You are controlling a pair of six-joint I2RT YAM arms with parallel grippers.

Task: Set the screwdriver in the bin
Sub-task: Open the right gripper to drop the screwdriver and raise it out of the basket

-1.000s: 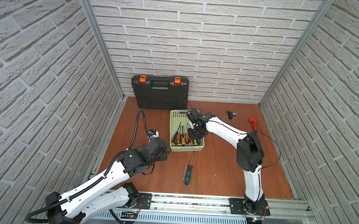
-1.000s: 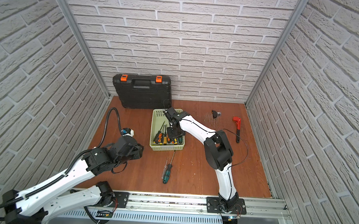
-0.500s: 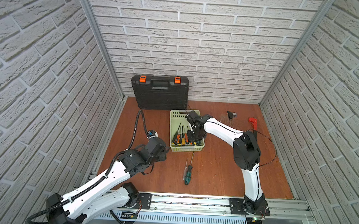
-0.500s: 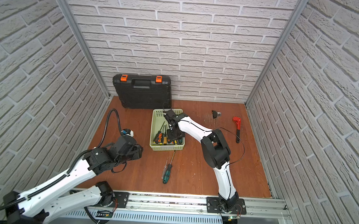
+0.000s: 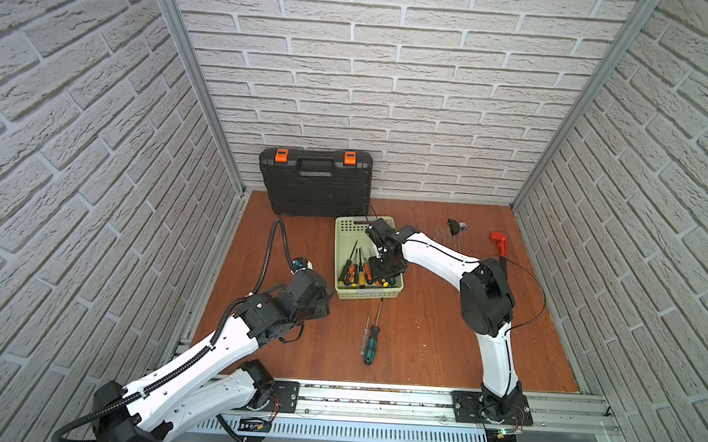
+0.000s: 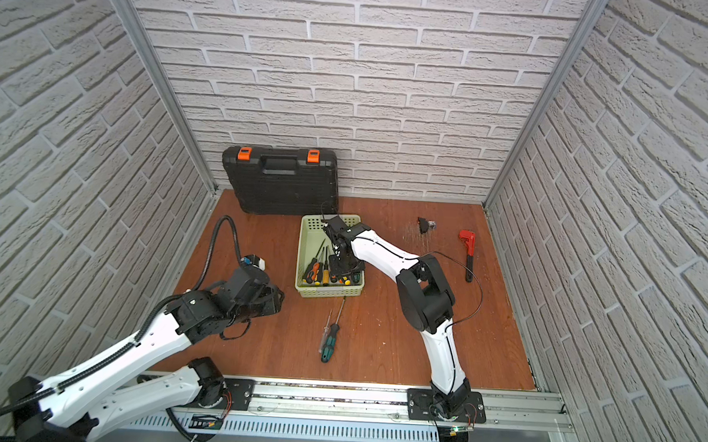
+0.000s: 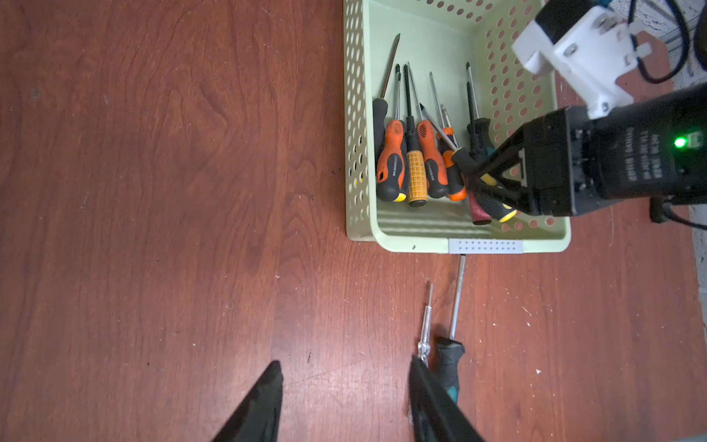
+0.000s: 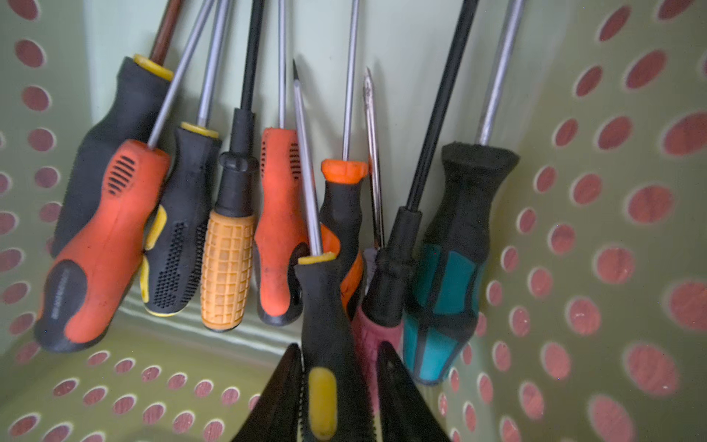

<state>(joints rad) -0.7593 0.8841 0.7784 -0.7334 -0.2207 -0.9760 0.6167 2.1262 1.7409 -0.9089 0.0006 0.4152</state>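
The pale green bin stands mid-table with several screwdrivers inside. My right gripper reaches down into its near end. A black screwdriver with yellow accents lies between the jaws. They are slightly apart: one finger touches the handle, a narrow gap shows at the other. My left gripper hangs open and empty over the table, left of the bin. A green-handled screwdriver lies beside it.
A clear-handled tester screwdriver lies against the green-handled one, in front of the bin. The black tool case stands at the back wall. A red wrench and a small black part lie at the back right.
My right gripper has sunk toward the bin's near end with the screwdriver, and its jaws have loosened. The left arm has shifted only slightly.
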